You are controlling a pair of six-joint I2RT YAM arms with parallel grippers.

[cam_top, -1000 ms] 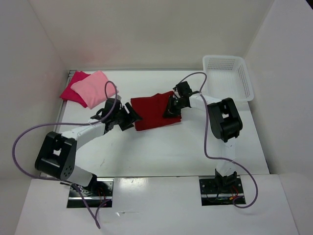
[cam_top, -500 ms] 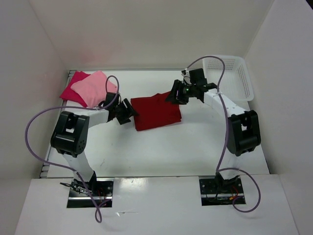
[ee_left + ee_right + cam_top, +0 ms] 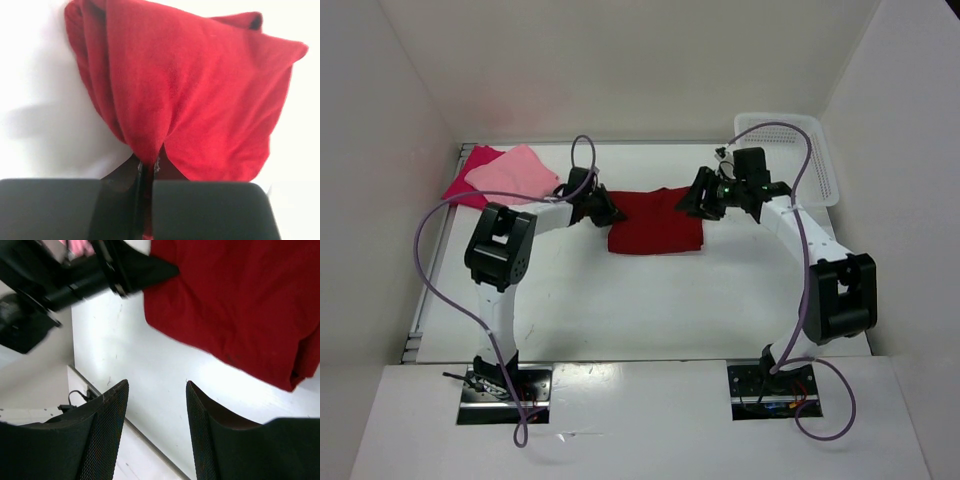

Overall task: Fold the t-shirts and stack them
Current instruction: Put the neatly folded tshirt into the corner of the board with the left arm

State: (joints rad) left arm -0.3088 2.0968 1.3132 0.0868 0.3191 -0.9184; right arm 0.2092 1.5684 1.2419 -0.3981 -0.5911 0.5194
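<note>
Three shirts show on the white table [image 3: 620,310] in my overhead view. The dark red shirt [image 3: 655,225] lies roughly in the middle of the table, between the two arms, as a folded, roughly rectangular block. The light pink shirt [image 3: 515,172] sits in the far left corner on top of the crimson-pink shirt [image 3: 465,185], which sticks out from under it on the left side. These two lie well apart from the red one.

My left gripper [image 3: 608,210] is at the dark red shirt's left edge. The left wrist camera shows the jaws clamped on the cloth, and a ridge of red fabric runs down into the narrow slit between the fingers [image 3: 200,210]. From that pinch the shirt fans out across the table in loose folds.

My right gripper [image 3: 696,206] is at the shirt's far right corner. From its wrist camera I see the jaws about half open. Only bare white table shows between the mesh-textured fingers [image 3: 107,430], and the red cloth lies just past their tips. The tips don't touch the table. The left arm [image 3: 90,270] shows across the top of that view.

A white mesh basket [image 3: 825,170] stands at the far right corner.
</note>
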